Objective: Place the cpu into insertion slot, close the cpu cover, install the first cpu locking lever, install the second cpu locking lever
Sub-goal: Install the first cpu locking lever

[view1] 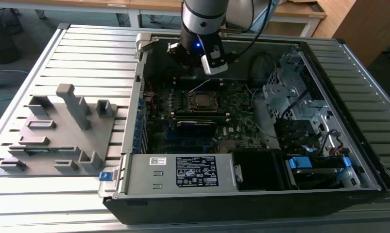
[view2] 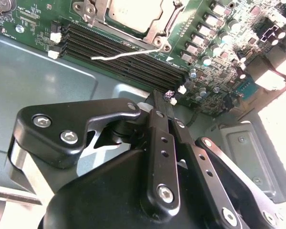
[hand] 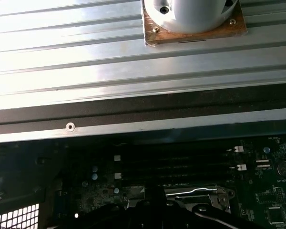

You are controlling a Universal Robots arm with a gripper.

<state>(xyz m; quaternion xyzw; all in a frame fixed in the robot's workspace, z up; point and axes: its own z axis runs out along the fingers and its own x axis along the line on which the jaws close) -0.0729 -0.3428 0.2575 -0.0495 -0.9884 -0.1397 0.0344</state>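
Observation:
The cpu lies flat in the insertion slot on the green motherboard, its silver face up. The silvery cpu cover lies down around the chip as a frame. A thin locking lever stands free beside the socket; in the exterior view it rises at an angle from the socket's far side. My gripper hangs over the far end of the case, above and beyond the socket. In the second wrist view its black fingers meet with nothing between them.
The open computer case lies on a slatted metal table. A grey fixture stands at the exterior view's left. The power supply is nearest, a drive cage is at the right, and memory slots run beside the socket.

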